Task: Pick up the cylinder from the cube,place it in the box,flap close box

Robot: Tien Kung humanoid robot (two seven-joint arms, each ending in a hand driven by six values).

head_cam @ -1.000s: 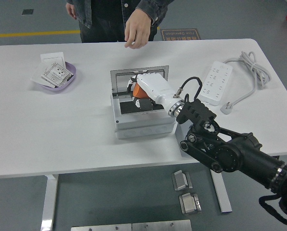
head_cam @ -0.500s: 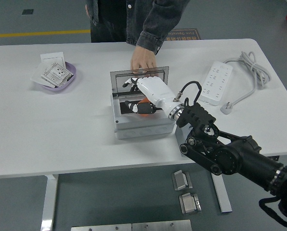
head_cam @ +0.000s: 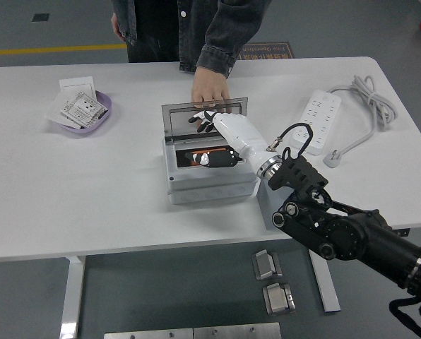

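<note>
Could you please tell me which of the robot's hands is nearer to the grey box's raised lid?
The right hand: its fingers reach the raised grey lid of the grey box. The left hand is out of view.

Black, thickly jointed right arm [head_cam: 352, 236] with round pivot housings and small bolts, giving way past a silver collar to a glossy white forearm shell and a right hand [head_cam: 209, 119] with white back and dark fingertips; thin black cable [head_cam: 299, 134] looped beside the wrist. At the far side, a person [head_cam: 189, 28] in a dark denim jacket with pale buttons, cuff [head_cam: 214, 58] wide at the wrist, over dark clothing
</note>
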